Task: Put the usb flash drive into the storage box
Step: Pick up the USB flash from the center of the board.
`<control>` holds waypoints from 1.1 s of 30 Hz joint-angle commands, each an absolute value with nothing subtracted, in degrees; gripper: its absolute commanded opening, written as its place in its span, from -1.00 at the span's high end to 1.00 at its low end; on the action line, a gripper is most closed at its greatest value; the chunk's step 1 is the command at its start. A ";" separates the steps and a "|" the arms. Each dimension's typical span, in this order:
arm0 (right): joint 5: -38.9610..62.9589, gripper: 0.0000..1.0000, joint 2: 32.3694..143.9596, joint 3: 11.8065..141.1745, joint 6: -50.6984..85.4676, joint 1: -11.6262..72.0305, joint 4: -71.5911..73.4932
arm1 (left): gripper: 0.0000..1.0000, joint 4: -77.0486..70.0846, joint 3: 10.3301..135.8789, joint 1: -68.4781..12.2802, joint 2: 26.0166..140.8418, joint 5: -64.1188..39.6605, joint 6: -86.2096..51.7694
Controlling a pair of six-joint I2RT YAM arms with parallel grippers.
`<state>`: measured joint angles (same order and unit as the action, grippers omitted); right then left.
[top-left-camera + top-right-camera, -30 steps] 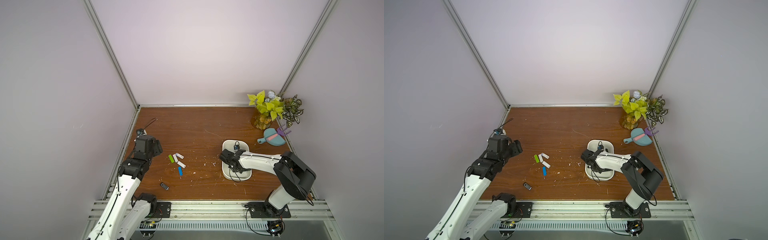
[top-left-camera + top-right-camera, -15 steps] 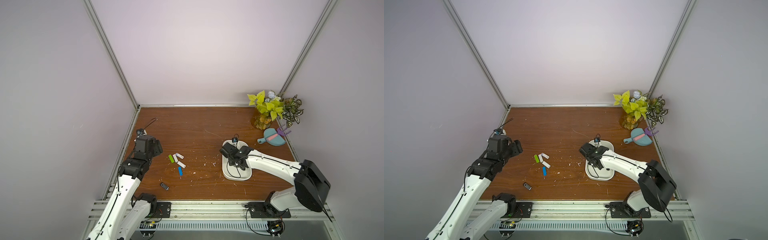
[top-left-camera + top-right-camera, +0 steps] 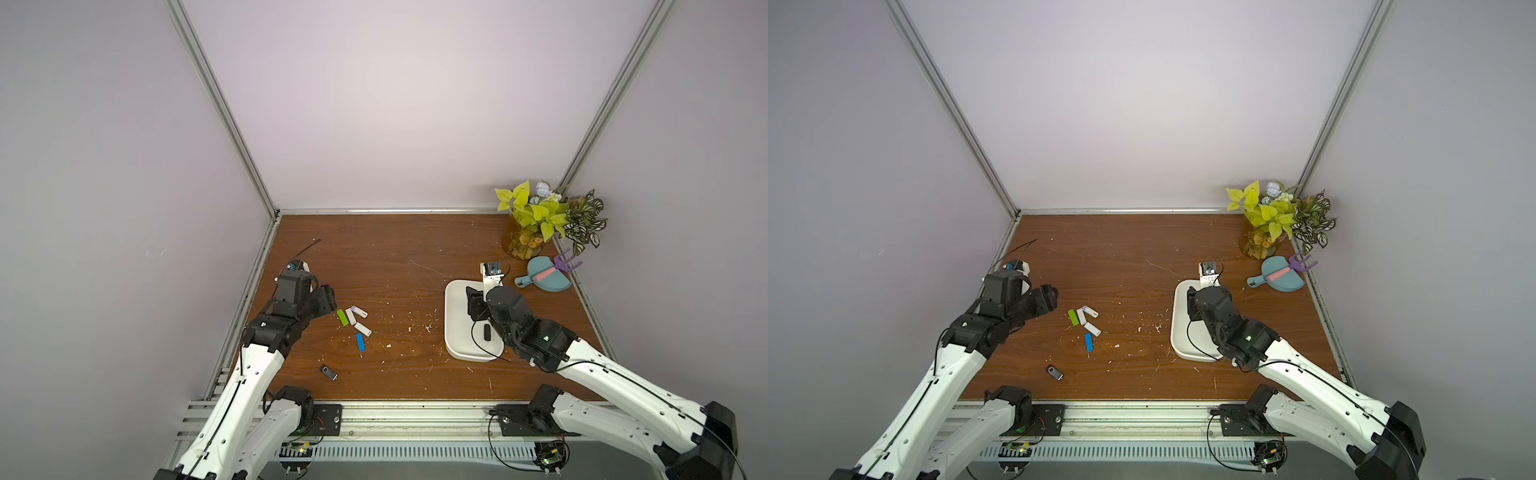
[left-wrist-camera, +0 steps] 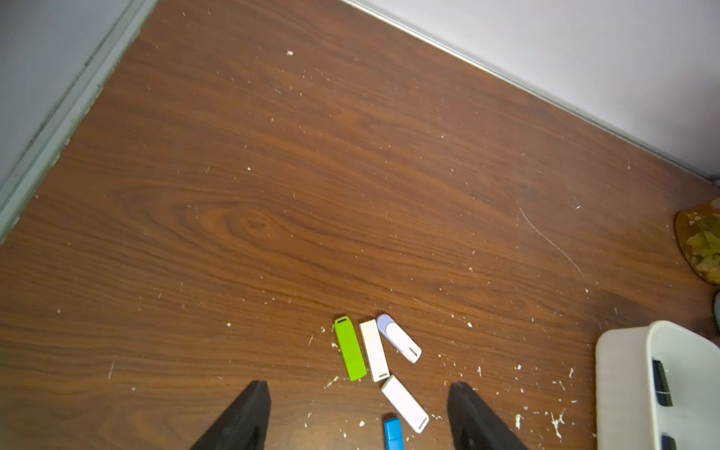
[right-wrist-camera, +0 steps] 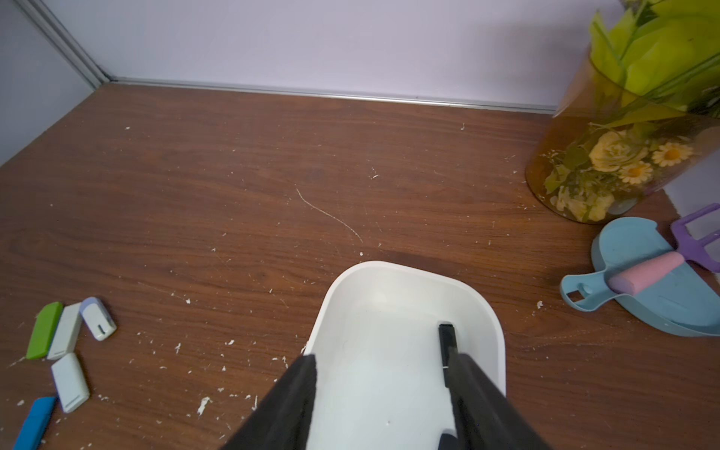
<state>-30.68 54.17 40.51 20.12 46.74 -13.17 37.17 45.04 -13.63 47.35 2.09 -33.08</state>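
Note:
The white storage box (image 3: 456,348) (image 3: 1178,332) lies right of centre. My right gripper (image 5: 383,366) (image 3: 473,301) hangs open over the box's far end, empty. A black usb flash drive (image 5: 447,343) lies inside the box along its wall, beside one finger. Another black drive (image 3: 487,332) lies nearer the middle of the box. My left gripper (image 4: 358,393) (image 3: 324,299) is open and empty just left of a cluster of drives: green (image 4: 350,348), white (image 4: 374,350), lavender-capped white (image 4: 398,338), white (image 4: 405,403) and blue (image 4: 392,432). A black drive (image 3: 329,372) lies alone nearer the front.
A teal dustpan (image 3: 544,278) with a pink-handled purple tool on it sits at the right edge. An amber vase of plants (image 3: 523,243) stands in the back right corner. White crumbs are scattered over the wooden table (image 3: 395,257). Walls close off three sides.
My right gripper has opened and shifted toward the box's far end as its arm swung out to the right. The left arm has barely moved.

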 commanded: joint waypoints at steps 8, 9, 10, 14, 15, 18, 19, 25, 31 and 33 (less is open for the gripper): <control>-23.30 -0.21 59.92 38.99 18.56 46.59 -3.39 | -0.55 41.68 35.37 -24.63 52.50 3.55 -53.00; -23.05 -0.21 59.53 37.96 18.80 46.58 -2.41 | -0.54 41.79 34.66 -25.40 52.00 4.49 -54.44; -22.58 -0.21 59.03 37.02 18.92 46.46 -1.45 | -0.56 41.77 34.71 -26.67 51.33 5.85 -55.30; -20.40 -0.21 58.11 34.87 20.07 45.50 0.07 | -0.62 42.89 33.90 -27.72 50.79 7.75 -57.63; -19.84 -0.21 58.01 34.64 20.21 45.20 0.34 | -0.61 42.97 33.69 -28.31 51.43 6.97 -58.08; -18.81 -0.20 57.93 34.11 20.56 44.76 0.54 | -0.54 44.74 33.11 -29.79 53.52 7.03 -60.06; -18.85 -0.20 57.79 33.97 20.63 44.69 0.52 | -0.53 45.69 33.09 -29.97 54.00 7.17 -60.73; -18.70 -0.20 55.41 31.63 21.48 44.57 2.07 | -0.54 50.93 33.02 -30.20 55.76 10.87 -64.89; -20.01 -0.20 53.29 30.61 21.89 44.58 1.91 | -0.53 55.12 34.27 -30.16 57.98 10.29 -66.02; -19.92 -0.20 52.78 30.26 22.16 44.56 2.01 | -0.54 55.15 32.94 -30.09 57.61 8.96 -66.32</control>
